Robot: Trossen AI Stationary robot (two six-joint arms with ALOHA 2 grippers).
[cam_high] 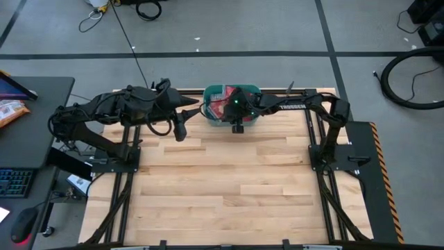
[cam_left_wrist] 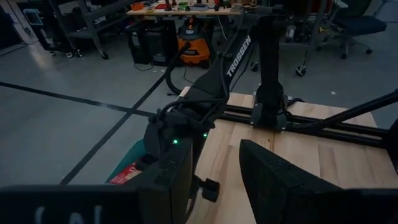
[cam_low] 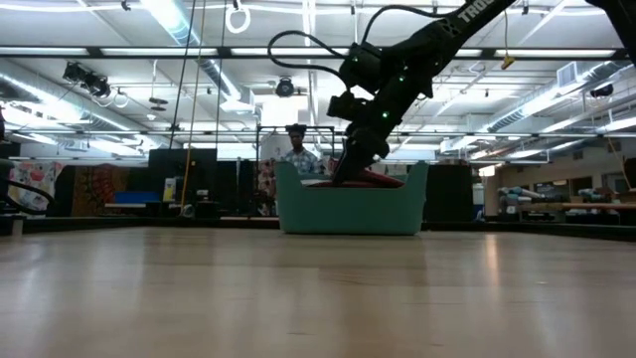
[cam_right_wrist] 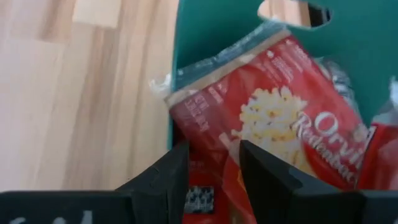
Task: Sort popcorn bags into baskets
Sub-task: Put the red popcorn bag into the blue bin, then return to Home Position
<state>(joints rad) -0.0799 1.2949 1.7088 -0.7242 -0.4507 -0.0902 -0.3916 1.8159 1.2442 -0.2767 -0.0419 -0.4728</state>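
Note:
The teal basket stands at the middle of the table's far edge and holds several red popcorn bags. In the right wrist view one bag with a popcorn picture leans tilted against the basket's inner wall, on top of other bags. My right gripper reaches down into the basket from the right, open, with a red bag's printed edge showing between its fingers. My left gripper hangs open and empty, raised above the table to the left of the basket. My right gripper slants down from the table's right side into the pile of bags. One finger stands on either side of a lower bag's printed edge. The fingertips are in plain sight, but I cannot tell whether they touch it.
Bare wooden table stretches from the basket to the near edge. A person stands in the room behind the basket. A side desk on the left carries a keyboard and an orange snack bag.

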